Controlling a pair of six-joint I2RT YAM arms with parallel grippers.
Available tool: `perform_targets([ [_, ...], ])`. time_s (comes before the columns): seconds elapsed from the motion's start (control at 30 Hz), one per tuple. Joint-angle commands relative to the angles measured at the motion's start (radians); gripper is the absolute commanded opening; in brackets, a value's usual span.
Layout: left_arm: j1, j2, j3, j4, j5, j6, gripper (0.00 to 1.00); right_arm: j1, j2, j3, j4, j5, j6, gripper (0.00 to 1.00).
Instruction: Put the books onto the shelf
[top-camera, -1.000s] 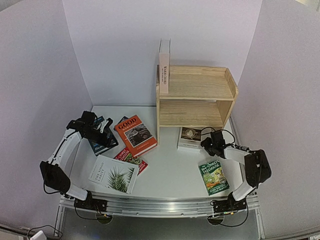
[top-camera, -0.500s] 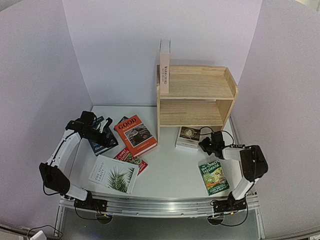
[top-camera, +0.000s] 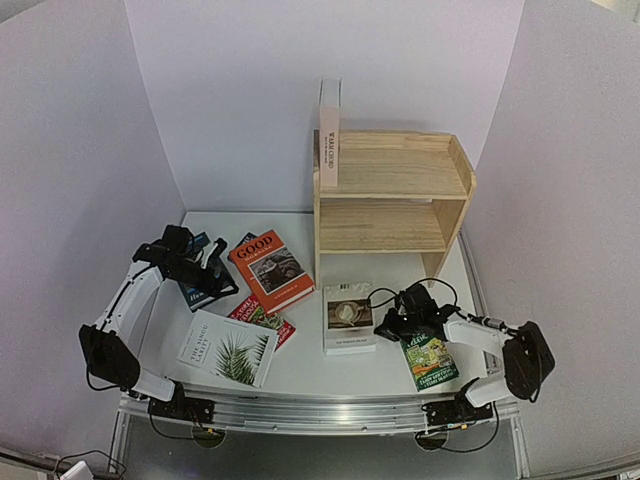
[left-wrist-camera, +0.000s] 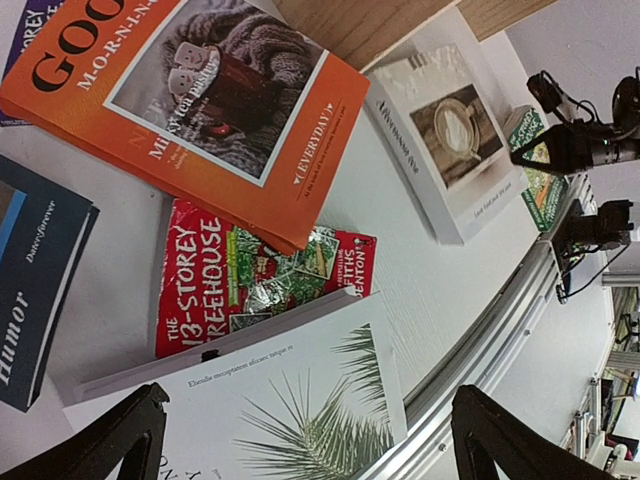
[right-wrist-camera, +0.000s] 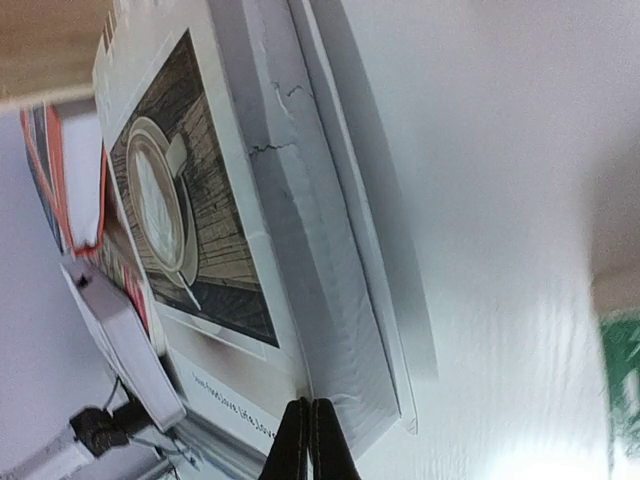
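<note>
The wooden shelf (top-camera: 392, 195) stands at the back right, with one book (top-camera: 328, 135) upright on its top tier's left end. A white coffee-cup book (top-camera: 348, 316) (right-wrist-camera: 180, 200) lies flat on the table before the shelf. My right gripper (top-camera: 385, 328) (right-wrist-camera: 310, 440) is shut on its cover edge at the near right corner. A green Treehouse book (top-camera: 428, 358) lies just right of it. At the left lie the orange GOOD book (top-camera: 270, 268) (left-wrist-camera: 200, 110), a red book (top-camera: 262, 318) (left-wrist-camera: 250, 280), a palm-leaf book (top-camera: 228, 348) (left-wrist-camera: 300, 420) and a dark blue Humor book (left-wrist-camera: 30, 290). My left gripper (top-camera: 205, 262) (left-wrist-camera: 305, 450) hovers open above these.
White walls close in the table on three sides. A metal rail (top-camera: 320, 410) runs along the front edge. The shelf's right leg (top-camera: 432, 265) stands just behind my right arm, whose cables (top-camera: 440, 290) loop over the table.
My right gripper closed, then drew back toward the front left, and the coffee-cup book slid out with it from under the shelf. The left arm has stayed put.
</note>
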Motion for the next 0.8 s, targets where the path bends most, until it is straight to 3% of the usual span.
perform_targets([
  [0.0,-0.005,-0.035,-0.048,0.049,0.093,0.003,1.0,0.122,-0.106,0.057,-0.226,-0.074,0.016,0.0],
  [0.23,-0.096,-0.011,-0.074,0.1,0.127,0.006,1.0,0.285,-0.129,0.244,-0.347,-0.096,-0.074,0.0],
  [0.47,-0.114,-0.058,-0.082,0.162,0.216,0.024,1.0,0.32,-0.119,0.479,-0.49,-0.065,-0.159,0.0],
  [0.77,-0.138,-0.118,-0.233,0.458,0.424,0.036,1.0,0.36,-0.073,0.675,-0.556,-0.044,-0.27,0.0],
])
